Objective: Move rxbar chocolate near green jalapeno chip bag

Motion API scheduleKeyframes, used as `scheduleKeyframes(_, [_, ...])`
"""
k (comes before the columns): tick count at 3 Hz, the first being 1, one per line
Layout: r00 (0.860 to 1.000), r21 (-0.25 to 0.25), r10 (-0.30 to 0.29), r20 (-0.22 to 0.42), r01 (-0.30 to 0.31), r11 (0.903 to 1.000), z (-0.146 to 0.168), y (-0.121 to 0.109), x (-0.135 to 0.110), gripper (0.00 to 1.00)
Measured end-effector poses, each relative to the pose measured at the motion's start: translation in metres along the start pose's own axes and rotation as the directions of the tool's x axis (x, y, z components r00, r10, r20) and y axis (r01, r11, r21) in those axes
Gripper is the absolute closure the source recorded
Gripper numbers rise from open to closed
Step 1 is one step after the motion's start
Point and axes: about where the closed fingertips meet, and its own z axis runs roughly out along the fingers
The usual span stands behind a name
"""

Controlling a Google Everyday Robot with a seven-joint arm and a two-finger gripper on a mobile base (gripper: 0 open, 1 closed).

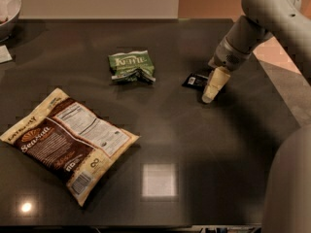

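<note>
The rxbar chocolate (196, 79) is a small flat black bar with a white label patch, lying on the dark table right of centre. The green jalapeno chip bag (132, 66) is a wrinkled green bag with white "Kettle" lettering, lying to the bar's left with a gap of bare table between them. My gripper (211, 92) hangs from the arm at the upper right, its cream-coloured fingertips down at the table just right of the bar and partly covering the bar's right end.
A large tan-and-brown chip bag (65, 141) lies at the front left. A white bowl (8, 11) stands at the far left corner with a white card beside it. The table's right edge (274, 89) runs close behind the gripper. The robot's body (289, 188) fills the lower right.
</note>
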Motion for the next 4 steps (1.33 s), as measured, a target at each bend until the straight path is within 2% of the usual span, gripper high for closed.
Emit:
scheduleKeyframes(1, [1.000, -0.005, 0.000, 0.003, 0.000, 1.0000, 0.004, -0.004, 0.000, 0.18])
scheduleKeyframes(4, [1.000, -0.014, -0.001, 0.016, 0.001, 0.9999, -0.008, -0.006, -0.007, 0.88])
